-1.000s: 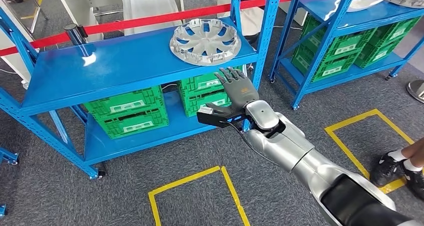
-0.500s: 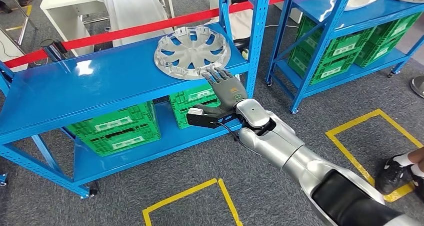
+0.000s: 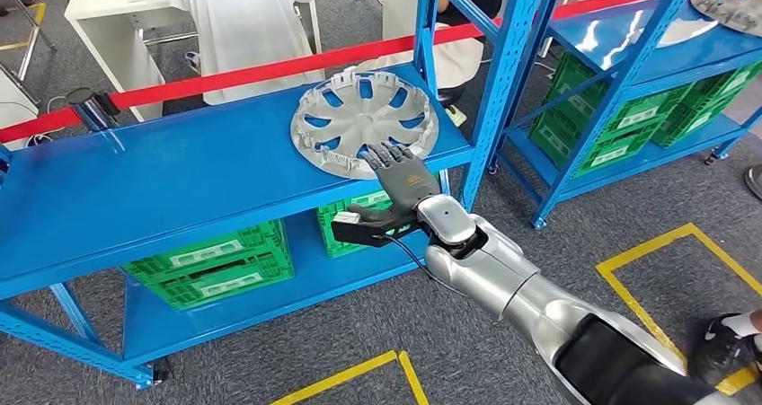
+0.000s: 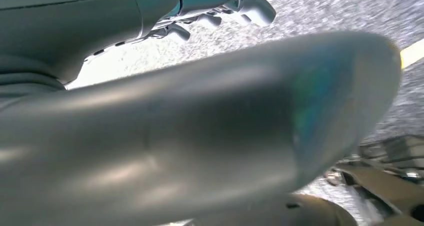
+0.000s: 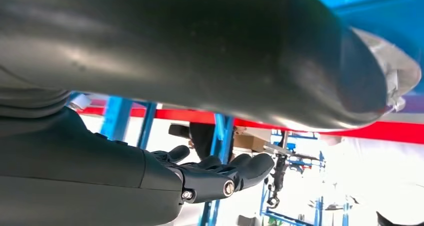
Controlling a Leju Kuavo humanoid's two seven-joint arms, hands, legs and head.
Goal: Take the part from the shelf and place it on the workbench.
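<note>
Blue shelf (image 3: 180, 167) carried the part (image 3: 364, 113) flat near its right end. Right hand (image 3: 402, 179) lay at the part's near rim, fingers (image 3: 385, 156) spread wide, holding nothing; thumb below the shelf edge.

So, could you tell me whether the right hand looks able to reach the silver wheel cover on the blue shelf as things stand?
Probably yes. The right hand is open, fingers apart, at the near rim of the wheel cover, which lies flat by the blue shelf's front edge with nothing between them.
</note>
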